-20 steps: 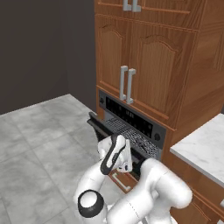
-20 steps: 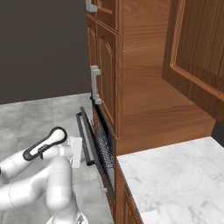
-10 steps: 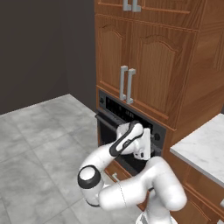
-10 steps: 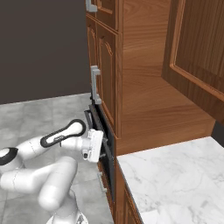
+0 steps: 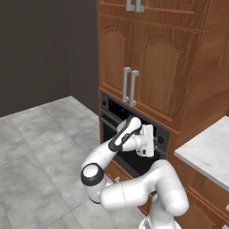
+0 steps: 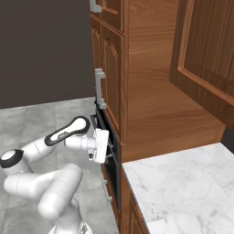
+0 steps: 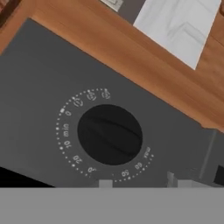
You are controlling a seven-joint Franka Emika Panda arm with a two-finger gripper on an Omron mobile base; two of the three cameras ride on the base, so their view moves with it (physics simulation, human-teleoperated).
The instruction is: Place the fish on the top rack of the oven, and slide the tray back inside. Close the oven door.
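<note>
The oven [image 5: 117,145] [image 6: 109,147] sits under the wooden cabinets, and its black oven door [image 5: 123,154] stands upright against the front. The fish, the top rack and the tray are hidden behind it. My gripper [image 5: 156,142] [image 6: 110,149] is at the right end of the dark control strip [image 5: 134,116], pointing straight at it, shut and holding nothing. In the hand view a round black timer knob [image 7: 110,134] with a white minute scale is very close in front of the hand.
Wooden cabinet doors with steel handles [image 5: 129,86] [image 6: 99,87] rise above the oven. A marble counter [image 5: 206,153] [image 6: 183,185] lies to the right. A wooden drawer front [image 5: 117,172] is below the oven. Grey tiled floor [image 5: 40,134] spreads out to the left.
The oven door swung up from open, with the wire rack showing, to upright against the front. The hand rose from beside the door to the control strip, and the jaws shut.
</note>
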